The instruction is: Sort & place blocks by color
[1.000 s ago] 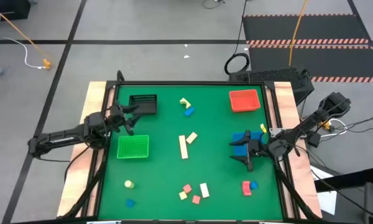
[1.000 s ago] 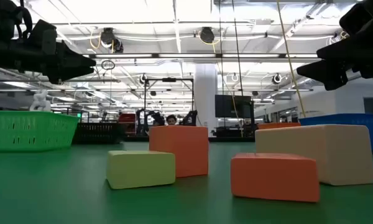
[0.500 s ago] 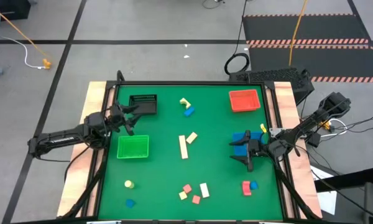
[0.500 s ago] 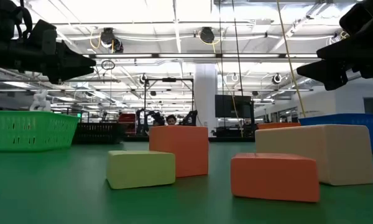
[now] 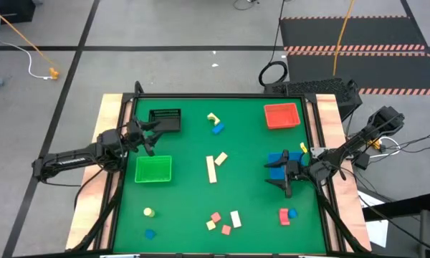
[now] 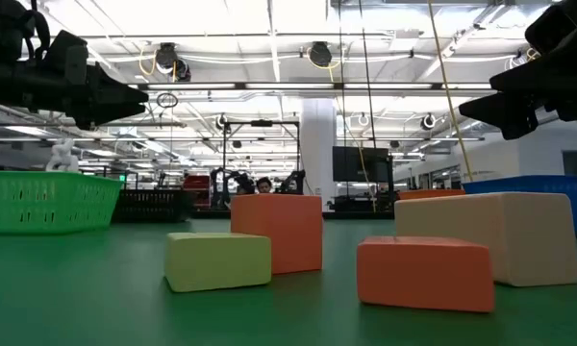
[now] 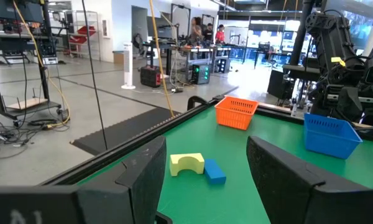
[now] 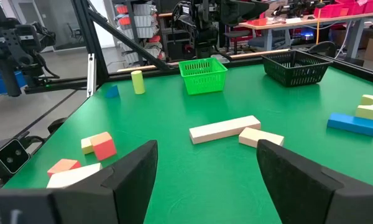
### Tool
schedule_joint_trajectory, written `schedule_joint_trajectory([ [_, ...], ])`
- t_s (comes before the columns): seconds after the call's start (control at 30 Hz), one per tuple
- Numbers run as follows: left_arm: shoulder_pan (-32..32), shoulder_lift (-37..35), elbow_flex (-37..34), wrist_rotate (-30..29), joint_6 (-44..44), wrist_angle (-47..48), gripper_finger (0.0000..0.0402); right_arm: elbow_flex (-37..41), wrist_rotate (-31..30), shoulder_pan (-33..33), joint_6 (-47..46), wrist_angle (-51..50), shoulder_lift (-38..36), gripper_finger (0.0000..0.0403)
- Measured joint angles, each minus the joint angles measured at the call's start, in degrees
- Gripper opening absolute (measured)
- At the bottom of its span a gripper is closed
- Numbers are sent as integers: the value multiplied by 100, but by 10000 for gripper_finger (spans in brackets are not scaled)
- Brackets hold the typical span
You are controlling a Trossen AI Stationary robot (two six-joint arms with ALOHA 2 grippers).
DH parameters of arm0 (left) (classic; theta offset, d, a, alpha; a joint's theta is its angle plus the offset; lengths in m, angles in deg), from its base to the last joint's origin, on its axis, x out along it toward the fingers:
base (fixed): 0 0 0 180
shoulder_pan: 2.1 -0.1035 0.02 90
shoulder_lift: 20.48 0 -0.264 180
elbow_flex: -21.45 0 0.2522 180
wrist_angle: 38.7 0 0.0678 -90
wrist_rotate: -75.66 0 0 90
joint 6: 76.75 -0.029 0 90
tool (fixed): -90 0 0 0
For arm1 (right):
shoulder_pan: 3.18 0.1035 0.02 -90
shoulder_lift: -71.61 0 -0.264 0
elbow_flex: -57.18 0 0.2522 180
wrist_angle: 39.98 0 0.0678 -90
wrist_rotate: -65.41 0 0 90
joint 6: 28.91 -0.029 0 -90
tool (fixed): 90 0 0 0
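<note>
Blocks lie scattered on the green table (image 5: pixel 186 193). A yellow arch (image 5: pixel 213 117) and a blue block (image 5: pixel 217 128) lie at the far middle. Two cream bars (image 5: pixel 213 167) lie in the centre. Pink, yellow and cream blocks (image 5: pixel 222 222) sit near the front edge, and a red and blue pair (image 5: pixel 287 214) lies at the front right. My left gripper (image 5: pixel 149 136) hovers open between the black bin (image 5: pixel 165 119) and the green bin (image 5: pixel 153 169). My right gripper (image 5: pixel 276 175) hovers open over the blue bin (image 5: pixel 278 159). Neither holds anything.
The red bin (image 5: pixel 282 115) stands at the far right. A yellow cylinder (image 5: pixel 148 212) and a small blue block (image 5: pixel 150 233) lie at the front left. A yellow tag on my right arm sits by the blue bin. Wooden rails (image 5: pixel 107 143) edge the table's sides.
</note>
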Motion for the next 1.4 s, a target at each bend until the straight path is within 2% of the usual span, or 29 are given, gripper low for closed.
schedule_joint_trajectory([
  [1.4,-2,1,0,1,-2,0,225,-1,0,0,1,0,0,267],
])
